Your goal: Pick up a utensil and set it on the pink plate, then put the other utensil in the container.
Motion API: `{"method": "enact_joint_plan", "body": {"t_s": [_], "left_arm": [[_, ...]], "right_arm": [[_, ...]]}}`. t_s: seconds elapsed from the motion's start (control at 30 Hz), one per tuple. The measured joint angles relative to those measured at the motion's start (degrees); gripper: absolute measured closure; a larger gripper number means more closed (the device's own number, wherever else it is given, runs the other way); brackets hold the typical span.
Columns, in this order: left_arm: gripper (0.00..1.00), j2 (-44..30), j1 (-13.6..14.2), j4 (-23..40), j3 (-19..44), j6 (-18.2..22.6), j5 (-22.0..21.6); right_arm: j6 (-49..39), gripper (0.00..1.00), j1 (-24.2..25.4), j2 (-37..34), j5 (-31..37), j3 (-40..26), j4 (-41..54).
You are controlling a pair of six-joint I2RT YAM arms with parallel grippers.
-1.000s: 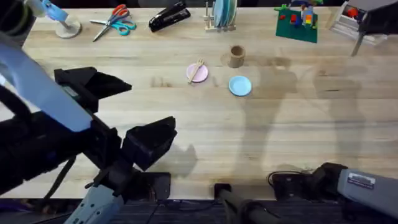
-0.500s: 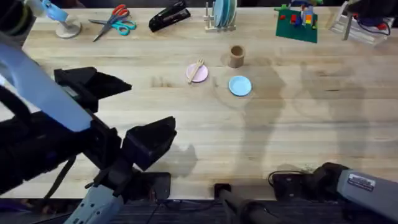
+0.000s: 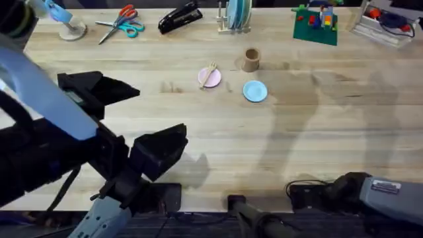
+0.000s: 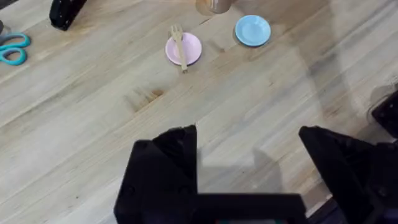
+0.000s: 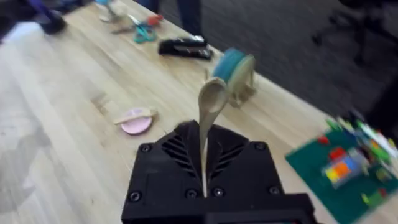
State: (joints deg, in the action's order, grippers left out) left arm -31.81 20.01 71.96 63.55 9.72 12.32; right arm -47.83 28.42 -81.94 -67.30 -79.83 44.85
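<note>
I've got the right gripper [image 5: 205, 190] clamped on the spoon [image 5: 210, 106], bowl sticking up past my fingertips — a thin hold that could swivel or slip when I tip it over the container [image 3: 251, 59]. That cup looks empty; the fork [image 3: 211, 71] lies across the pink plate [image 3: 209, 78]. The left gripper [image 4: 249, 162] hangs open, well short of both.

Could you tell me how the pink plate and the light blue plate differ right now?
The pink plate carries the wooden fork, whose ends overhang its rim; the light blue plate is bare. They differ in colour, pale pink against light blue. In the overhead view the pink plate lies left of the brown cup, while the blue plate lies nearer the arms' bases. Both are small, round, flat and similar in size.
</note>
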Motion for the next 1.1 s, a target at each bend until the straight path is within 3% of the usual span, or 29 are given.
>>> {"method": "enact_joint_plan", "body": {"t_s": [0.4, 1.1], "left_arm": [[0.006, 0.0, 0.0, 0.0, 0.0, 0.0, 0.0], [0.005, 0.0, 0.0, 0.0, 0.0, 0.0, 0.0]], "right_arm": [[-12.6, 0.972, -0.1, -9.5, -14.2, 0.0, -1.1], [-14.2, 0.972, -11.6, -16.3, -15.5, 0.0, -14.9]]}}
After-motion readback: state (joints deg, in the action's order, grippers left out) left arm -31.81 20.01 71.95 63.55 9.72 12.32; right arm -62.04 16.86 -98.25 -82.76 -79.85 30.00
